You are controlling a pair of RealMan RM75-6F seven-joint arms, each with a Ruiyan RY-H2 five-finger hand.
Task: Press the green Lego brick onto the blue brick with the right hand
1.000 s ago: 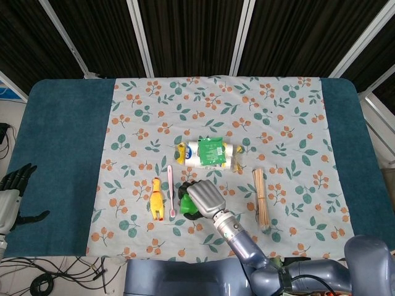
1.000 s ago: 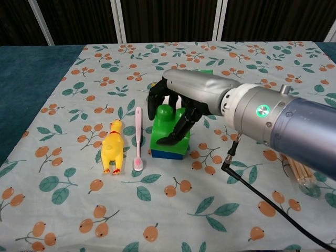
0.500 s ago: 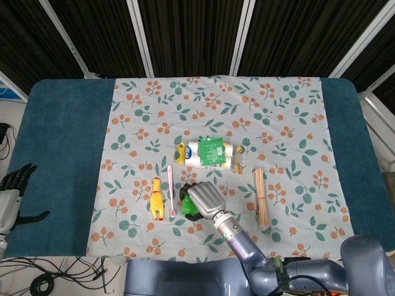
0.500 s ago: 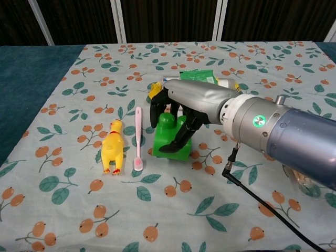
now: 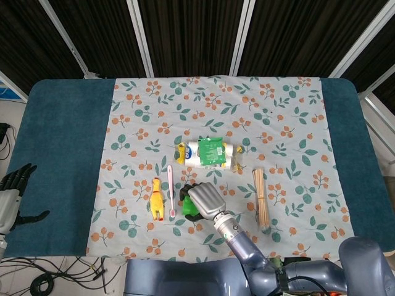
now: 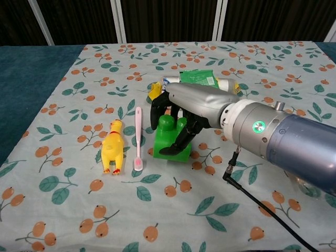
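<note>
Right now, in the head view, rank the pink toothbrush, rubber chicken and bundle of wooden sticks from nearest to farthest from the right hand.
From the right hand:
1. Pink toothbrush, just to its left.
2. Rubber chicken, left beyond the toothbrush.
3. Bundle of wooden sticks, off to its right.

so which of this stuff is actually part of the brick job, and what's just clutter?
Job:
- green Lego brick
- blue brick: not visible now, presumably under the green one
- right hand, fingers curled over the green brick

Clutter:
- yellow rubber chicken
- pink toothbrush
- green-labelled packet
- wooden sticks
- left hand, idle off the table edge
</note>
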